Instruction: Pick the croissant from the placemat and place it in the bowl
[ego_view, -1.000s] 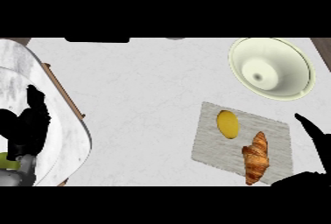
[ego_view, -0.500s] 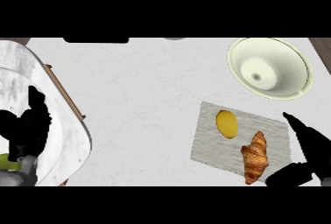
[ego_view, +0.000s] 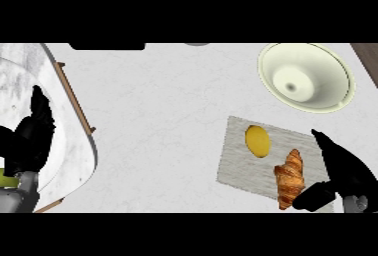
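Pale grey surface (ego_view: 162, 100) all around me, faintly speckled. Starting with my right hand (ego_view: 341, 170): it's down at the lower right, sitting over the right edge of the placemat (ego_view: 240, 165), fingers stretched out straight and pointing up the view, thumb (ego_view: 314, 196) stuck out low toward the left. It's spread wide and has hold of nothing. Thumb tip is right at the bottom end of the croissant (ego_view: 290, 177), can't tell if it's actually touching. That croissant lies on the mat, lengthwise, just left of my fingers. Next to it on the same mat, up and to the left, is a yellow round thing (ego_view: 257, 141). Further up, well apart from the mat, is the bowl (ego_view: 306, 77), cream coloured. My left hand (ego_view: 33, 132) is way over at the left edge, fingers up and relaxed, resting.
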